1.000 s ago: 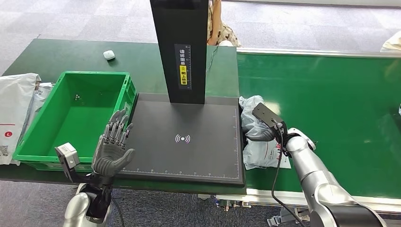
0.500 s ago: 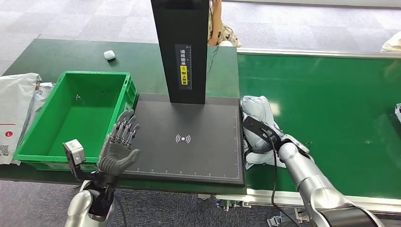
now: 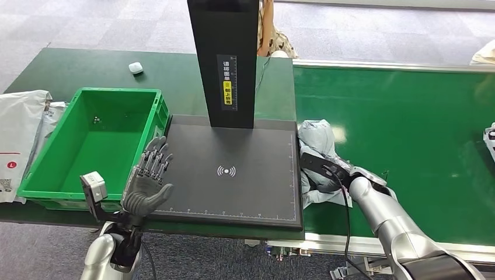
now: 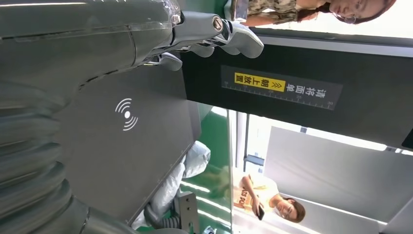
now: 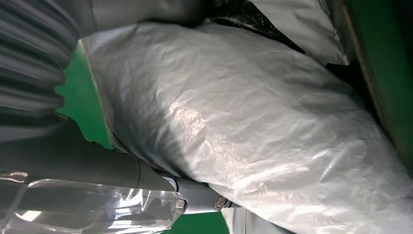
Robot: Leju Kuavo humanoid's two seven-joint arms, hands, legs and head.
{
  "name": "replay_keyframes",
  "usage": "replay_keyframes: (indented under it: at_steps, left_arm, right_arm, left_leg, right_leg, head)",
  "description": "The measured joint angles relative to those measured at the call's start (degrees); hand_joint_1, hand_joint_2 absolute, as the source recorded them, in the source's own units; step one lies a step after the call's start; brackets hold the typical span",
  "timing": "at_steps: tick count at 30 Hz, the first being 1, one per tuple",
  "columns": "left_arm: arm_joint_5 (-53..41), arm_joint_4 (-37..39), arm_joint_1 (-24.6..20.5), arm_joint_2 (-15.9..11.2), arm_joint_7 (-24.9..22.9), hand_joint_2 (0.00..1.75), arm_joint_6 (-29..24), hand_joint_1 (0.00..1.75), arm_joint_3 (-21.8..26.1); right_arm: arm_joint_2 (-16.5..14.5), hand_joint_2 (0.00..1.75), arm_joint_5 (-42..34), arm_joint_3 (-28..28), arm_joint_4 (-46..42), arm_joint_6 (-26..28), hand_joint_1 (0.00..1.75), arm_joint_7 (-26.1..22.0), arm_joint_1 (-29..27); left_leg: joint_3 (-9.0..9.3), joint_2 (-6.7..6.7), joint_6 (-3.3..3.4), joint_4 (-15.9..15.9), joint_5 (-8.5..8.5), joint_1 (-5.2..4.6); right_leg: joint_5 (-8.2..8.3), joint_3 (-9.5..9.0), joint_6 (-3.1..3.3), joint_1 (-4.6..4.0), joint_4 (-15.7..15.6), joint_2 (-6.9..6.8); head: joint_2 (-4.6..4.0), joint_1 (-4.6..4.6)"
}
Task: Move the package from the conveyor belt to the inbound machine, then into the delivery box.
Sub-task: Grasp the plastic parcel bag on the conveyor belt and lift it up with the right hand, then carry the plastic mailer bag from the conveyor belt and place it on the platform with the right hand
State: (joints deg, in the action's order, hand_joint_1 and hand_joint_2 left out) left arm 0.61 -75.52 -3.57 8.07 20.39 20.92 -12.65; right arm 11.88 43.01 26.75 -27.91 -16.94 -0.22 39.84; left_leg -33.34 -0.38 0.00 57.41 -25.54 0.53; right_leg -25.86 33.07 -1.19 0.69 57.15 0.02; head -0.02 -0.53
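Lying at the left edge of the green conveyor belt [image 3: 408, 116], just beside the right edge of the inbound machine [image 3: 233, 175], one grey plastic package [image 3: 318, 140] is crumpled and partly covered by the right hand [image 3: 327, 175]. Most of that hand is hidden behind its wrist camera bracket in the head view; the right wrist view shows a thumb and a finger pressed around the wrinkled film [image 5: 253, 122], so it appears to grip the package, though the fingertips themselves cannot be made out. The middle part of the package is hidden by the right hand and its bracket.

One left hand [image 3: 146, 184] is raised over the front-left corner of the machine's black plate, fingers spread apart and holding nothing; in the left wrist view its fingertips [image 4: 234, 41] show against the black column [image 3: 225, 58]. The top of that column is cut off by the frame.

One green delivery box [image 3: 41, 157] stands at the table's left end, touching the plate's left edge; tiny specks lie on its floor, too small to identify. White bags [image 3: 17, 134] at the table's left edge are cut off. One small white object [image 3: 135, 67] sits near the far edge. A person [image 3: 271, 32] stands behind the column, mostly hidden.
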Motion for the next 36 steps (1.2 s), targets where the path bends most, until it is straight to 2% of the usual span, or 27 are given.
replay_keyframes:
  at_steps: [7, 16, 19, 23, 26, 28, 32, 36]
  left_arm:
    - [-0.03, 0.02, 0.14, -0.02, 0.02, 1.75, -0.08, 0.00, 0.04]
    - [-0.33, -0.21, 0.88, -0.04, 0.02, 1.75, -0.39, 0.00, 0.16]
    - [-0.58, -0.99, 1.58, -0.02, -0.09, 1.75, -0.67, 0.00, 0.37]
    - [-0.60, -2.85, 3.14, 0.11, -0.15, 1.75, -1.87, 0.00, 1.04]
    - [-0.58, -4.05, 3.93, 0.21, -0.08, 1.75, -2.40, 0.00, 1.33]
    - [-0.14, -4.57, 4.16, 0.31, 0.66, 1.75, -3.34, 0.00, 1.46]
    - [1.29, -4.81, 4.06, 0.50, 3.40, 1.75, -6.15, 0.00, 1.81]
    - [1.69, -4.81, 3.32, 0.53, 4.89, 1.75, -7.70, 0.00, 1.88]
  right_arm:
    - [0.10, 1.75, -0.60, 0.63, -0.01, 1.44, 1.75, -0.77, 0.80]
    - [-0.45, 1.75, -4.45, 0.62, -0.63, 6.86, 1.75, -1.66, 0.72]
    - [-1.15, 1.75, -6.59, -0.13, -1.78, 11.23, 1.75, -2.22, -0.08]
    - [-2.26, 1.75, -9.62, -2.92, -5.71, 22.15, 1.75, -3.83, -1.31]
    - [-2.61, 1.75, -10.76, -5.20, -8.94, 25.57, 1.75, -4.68, -1.38]
    - [-2.96, 1.75, -13.14, -6.63, -11.19, 29.39, 1.75, -8.33, -2.00]
    - [-3.95, 1.75, -22.35, -11.58, -19.64, 41.99, 1.75, -22.86, -4.29]
    - [-4.43, 1.75, -26.82, -13.99, -27.92, 45.12, 1.75, -28.40, -5.56]
  left_leg:
    - [0.00, -0.01, 0.00, 0.00, 0.00, 0.00]
    - [-0.10, -0.08, 0.00, 0.00, 0.00, 0.00]
    - [-0.16, -0.08, 0.00, -0.01, 0.00, 0.00]
    - [-0.25, -0.07, 0.00, -0.01, 0.00, 0.00]
    - [-0.25, -0.07, -0.01, -0.01, 0.01, 0.01]
    - [-0.27, -0.08, -0.01, -0.01, 0.01, 0.01]
    - [-0.37, -0.13, -0.01, -0.01, 0.02, 0.01]
    - [-0.35, -0.08, -0.01, -0.01, 0.02, 0.01]
  right_leg:
    - [0.00, -0.01, 0.00, 0.00, 0.00, -0.01]
    - [-0.01, 0.03, -0.01, 0.00, 0.00, -0.07]
    - [-0.01, 0.09, -0.01, 0.00, 0.01, -0.06]
    - [0.00, 0.21, 0.00, 0.00, 0.03, -0.05]
    - [-0.01, 0.23, 0.00, -0.01, 0.03, -0.04]
    - [-0.01, 0.24, 0.00, -0.01, 0.03, -0.06]
    - [-0.02, 0.33, 0.02, -0.01, 0.04, -0.13]
    - [-0.03, 0.33, 0.03, -0.01, 0.04, -0.06]
  head:
    - [0.00, -0.01]
    - [0.00, 0.01]
    - [0.00, 0.01]
    - [0.00, -0.01]
    - [0.00, 0.00]
    - [0.00, 0.00]
    - [0.00, -0.01]
    - [0.00, 0.01]
